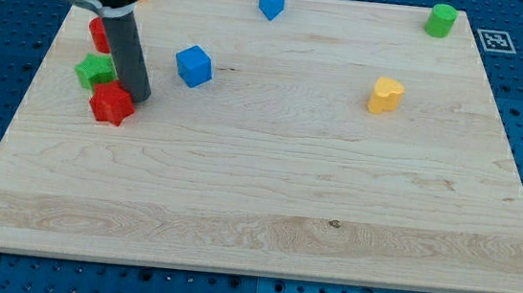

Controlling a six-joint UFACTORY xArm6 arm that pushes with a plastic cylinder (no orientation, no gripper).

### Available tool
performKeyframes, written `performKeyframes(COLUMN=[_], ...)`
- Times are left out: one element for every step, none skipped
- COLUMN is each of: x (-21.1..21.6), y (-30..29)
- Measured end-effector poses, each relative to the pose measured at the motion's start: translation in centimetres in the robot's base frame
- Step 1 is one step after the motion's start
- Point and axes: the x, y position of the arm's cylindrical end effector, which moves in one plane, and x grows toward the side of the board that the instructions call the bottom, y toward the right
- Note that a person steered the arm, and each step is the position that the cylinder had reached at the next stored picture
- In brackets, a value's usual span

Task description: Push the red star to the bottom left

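The red star [111, 104] lies on the wooden board [257, 194] at the view's left, about midway up. My tip [138, 97] rests on the board just right of the star and slightly above it, touching or nearly touching it. A green star [94, 70] sits just above and left of the red star. A second red block [99, 34] is higher up, partly hidden behind the rod.
A blue cube [193, 66] lies right of the rod. A blue block [271, 2] sits at the top middle, a green cylinder [440, 20] at the top right, and a yellow block [385, 96] right of centre.
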Motion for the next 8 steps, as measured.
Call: performKeyframes(x=[0.6,-1.2,-1.3,1.4,5.3,7.5,6.2,4.9], y=[0.0,-0.5,-1.1,-1.1,-1.4,-1.7,-1.7,-3.1])
